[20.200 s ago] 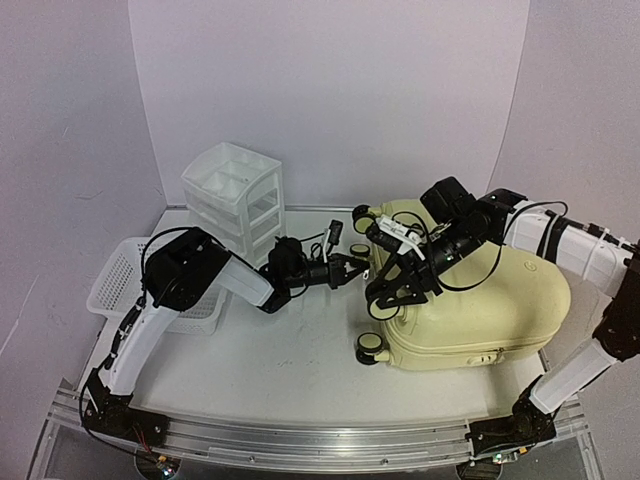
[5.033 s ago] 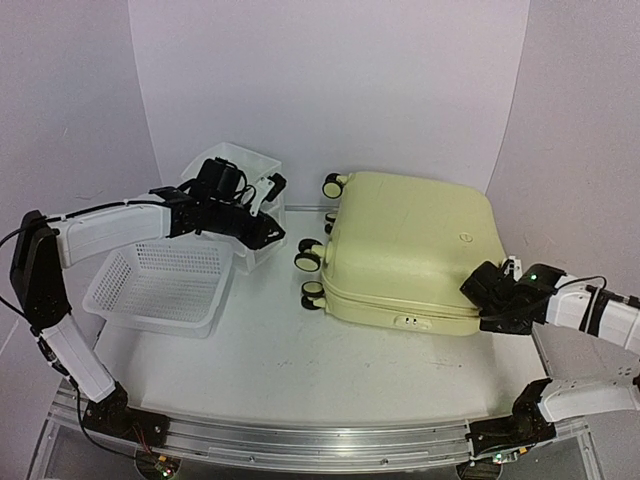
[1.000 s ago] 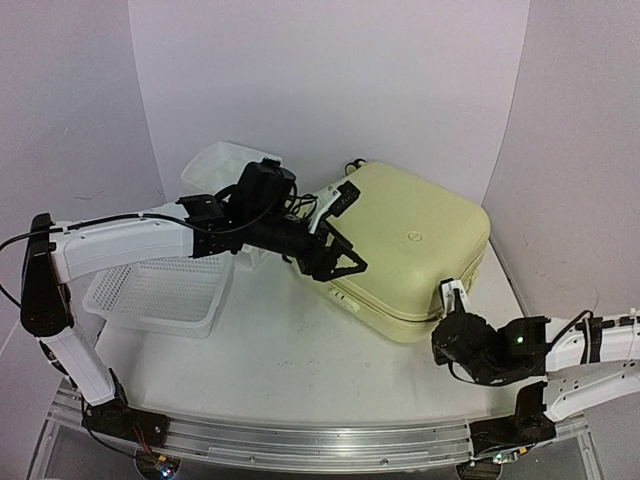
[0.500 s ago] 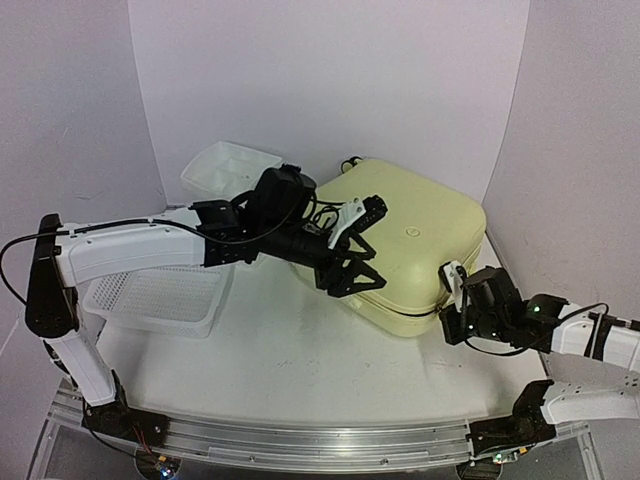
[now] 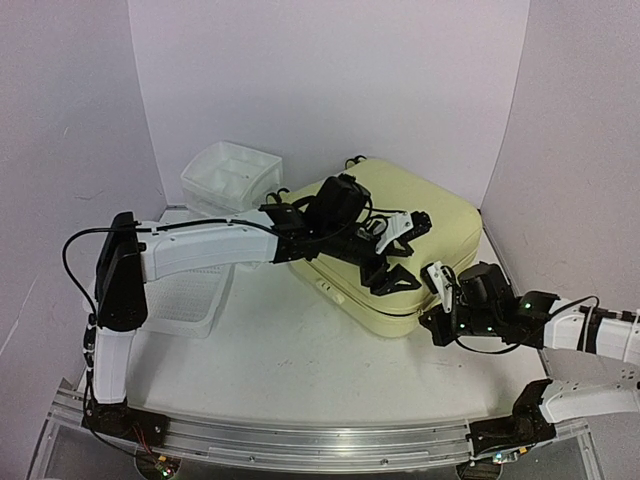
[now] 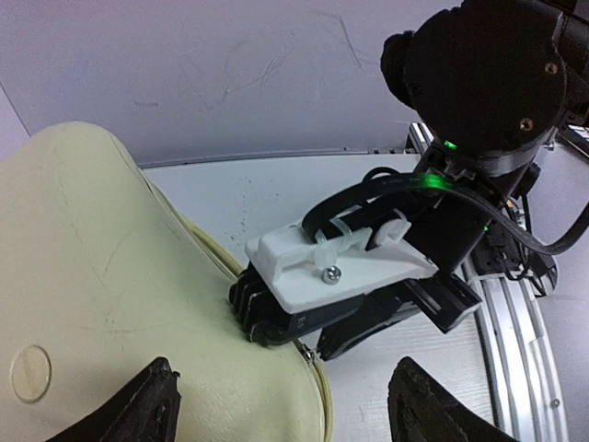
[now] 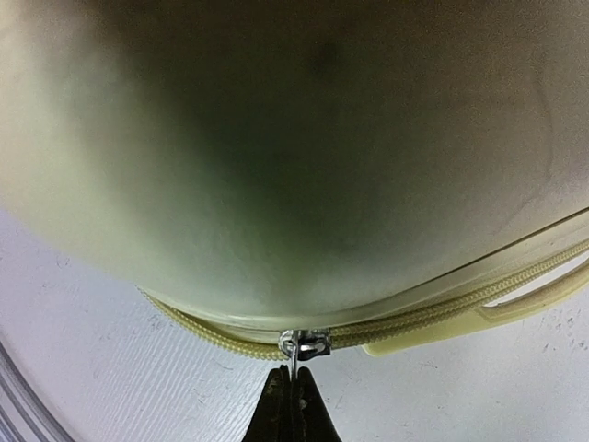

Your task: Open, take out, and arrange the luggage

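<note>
The large pale yellow hard-shell suitcase (image 5: 455,225) lies flat on the white table (image 5: 300,360), right of centre. Opening appears to be in hand. The right gripper (image 7: 296,391) is pinched on the small metal zipper pull (image 7: 301,344) at the near seam. The left gripper (image 6: 281,387) hangs spread over the shell's edge. Next, the pull likely needs drawing along the zip track while the shell is steadied.

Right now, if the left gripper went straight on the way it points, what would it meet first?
Probably the suitcase at its rim, right where the right gripper pinches the zipper pull; which comes first is unclear.
</note>
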Action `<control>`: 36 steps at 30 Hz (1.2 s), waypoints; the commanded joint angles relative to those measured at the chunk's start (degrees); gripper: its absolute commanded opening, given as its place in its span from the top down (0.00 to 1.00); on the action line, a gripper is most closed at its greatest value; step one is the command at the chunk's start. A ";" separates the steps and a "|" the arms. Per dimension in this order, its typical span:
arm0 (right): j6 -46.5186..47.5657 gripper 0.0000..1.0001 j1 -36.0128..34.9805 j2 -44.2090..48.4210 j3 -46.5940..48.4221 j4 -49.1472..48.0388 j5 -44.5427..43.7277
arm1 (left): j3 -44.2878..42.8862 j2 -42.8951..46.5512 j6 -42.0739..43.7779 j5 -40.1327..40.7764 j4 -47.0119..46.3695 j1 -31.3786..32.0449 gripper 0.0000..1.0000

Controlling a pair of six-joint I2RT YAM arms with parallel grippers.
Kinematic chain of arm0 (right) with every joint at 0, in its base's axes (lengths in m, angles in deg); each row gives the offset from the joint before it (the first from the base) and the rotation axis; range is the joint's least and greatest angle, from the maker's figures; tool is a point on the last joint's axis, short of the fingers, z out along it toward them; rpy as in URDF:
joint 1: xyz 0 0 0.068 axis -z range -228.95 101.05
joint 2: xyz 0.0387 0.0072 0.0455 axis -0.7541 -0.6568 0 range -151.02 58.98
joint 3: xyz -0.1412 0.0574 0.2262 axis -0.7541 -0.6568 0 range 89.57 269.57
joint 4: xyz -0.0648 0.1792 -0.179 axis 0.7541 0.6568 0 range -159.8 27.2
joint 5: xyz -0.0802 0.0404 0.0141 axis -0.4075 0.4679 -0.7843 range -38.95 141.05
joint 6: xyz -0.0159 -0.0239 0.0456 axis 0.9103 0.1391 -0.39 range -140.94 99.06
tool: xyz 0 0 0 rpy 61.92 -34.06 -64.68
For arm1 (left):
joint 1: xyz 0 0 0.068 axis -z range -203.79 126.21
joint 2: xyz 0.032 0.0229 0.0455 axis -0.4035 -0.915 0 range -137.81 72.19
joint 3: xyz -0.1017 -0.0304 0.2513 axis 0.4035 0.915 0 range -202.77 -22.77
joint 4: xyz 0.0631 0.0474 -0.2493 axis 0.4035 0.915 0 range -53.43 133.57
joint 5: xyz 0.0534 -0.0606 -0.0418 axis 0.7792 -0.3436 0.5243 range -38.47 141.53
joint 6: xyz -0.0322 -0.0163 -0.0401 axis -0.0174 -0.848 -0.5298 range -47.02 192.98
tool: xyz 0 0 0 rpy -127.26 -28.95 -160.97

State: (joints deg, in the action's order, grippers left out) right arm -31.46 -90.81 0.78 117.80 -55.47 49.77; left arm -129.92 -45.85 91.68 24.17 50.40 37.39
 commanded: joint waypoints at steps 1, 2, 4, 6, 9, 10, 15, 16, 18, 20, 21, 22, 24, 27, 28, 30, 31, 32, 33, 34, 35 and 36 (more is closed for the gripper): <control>-1.75 1.00 -0.50 1.56 -0.75 -0.22 -3.49 | -2.85 -2.35 0.43 6.82 1.72 -0.18 0.23; -2.19 1.00 -0.43 2.80 -1.28 -0.26 -4.43 | -2.13 -2.37 0.18 8.36 1.68 -0.26 0.24; -3.26 1.00 -0.01 4.67 -2.24 -0.50 -4.68 | -0.67 -2.17 -0.29 11.95 1.69 -0.50 0.25; -4.46 1.00 0.56 5.90 -2.66 -0.50 -4.57 | 0.92 -1.86 -0.86 14.48 1.73 -1.03 0.27; -7.59 1.00 0.90 6.22 -2.88 1.55 -11.89 | 2.67 -1.34 -1.94 16.25 1.81 -1.96 0.29; -9.27 1.00 0.94 6.06 -2.49 3.49 -16.07 | 3.37 -1.00 -1.98 16.47 1.82 -2.09 0.29; -12.07 1.00 1.00 4.71 0.29 6.81 -28.31 | 5.32 0.38 -2.12 16.63 2.38 -2.30 0.29; -10.92 1.00 1.00 3.93 1.12 6.33 -28.94 | 5.41 0.51 -2.29 16.70 2.49 -2.30 0.29; -10.08 1.00 1.12 2.10 2.32 5.63 -32.14 | 5.70 0.73 -2.43 16.67 2.77 -2.38 0.29; -9.65 1.00 2.82 1.06 1.87 3.32 -32.98 | 5.98 0.94 -2.54 16.63 2.82 -2.43 0.29; -9.86 1.00 5.14 0.94 1.51 1.96 -29.76 | 6.01 1.03 -2.64 16.63 2.93 -2.47 0.29; -10.33 1.00 8.79 0.67 1.21 0.55 -24.14 | 6.05 1.12 -2.65 16.57 3.08 -2.48 0.29; -10.23 1.00 15.53 -0.91 1.22 -3.28 -10.46 | 6.08 1.25 -2.70 16.54 3.26 -2.55 0.30; -7.61 1.00 20.26 -5.84 4.37 -4.78 3.64 | 6.24 1.70 -2.53 16.41 3.57 -2.63 0.30; -7.21 1.00 21.07 -6.61 5.25 -4.41 3.82 | 6.28 1.86 -2.45 16.33 3.58 -2.63 0.30; -7.14 1.00 24.93 -6.80 5.33 -4.84 4.98 | 6.42 2.12 -2.52 16.20 3.82 -2.64 0.30; -7.25 1.00 27.16 -6.99 5.69 -5.13 7.08 | 6.50 2.26 -2.67 16.07 3.83 -2.64 0.30; -7.50 1.00 29.54 -7.51 6.33 -5.14 8.63 | 6.64 2.41 -2.82 15.95 3.83 -2.65 0.30; -7.57 1.00 31.89 -8.31 7.17 -5.17 10.27 | 6.75 2.51 -2.87 15.81 3.84 -2.65 0.30; -7.35 1.00 34.47 -9.36 7.94 -5.25 12.83 | 6.92 2.60 -3.02 15.69 3.83 -2.65 0.30; -6.87 1.00 37.04 -10.85 8.76 -5.29 15.46 | 7.00 2.68 -3.01 15.67 3.84 -2.64 0.31; -5.71 1.00 40.26 -12.48 10.45 -5.28 19.73 | 7.01 2.71 -2.97 15.66 3.92 -2.65 0.31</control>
State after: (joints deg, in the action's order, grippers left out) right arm -38.76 -60.04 -7.85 122.87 -58.51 60.13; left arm -124.94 -44.26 90.67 38.08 46.99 35.80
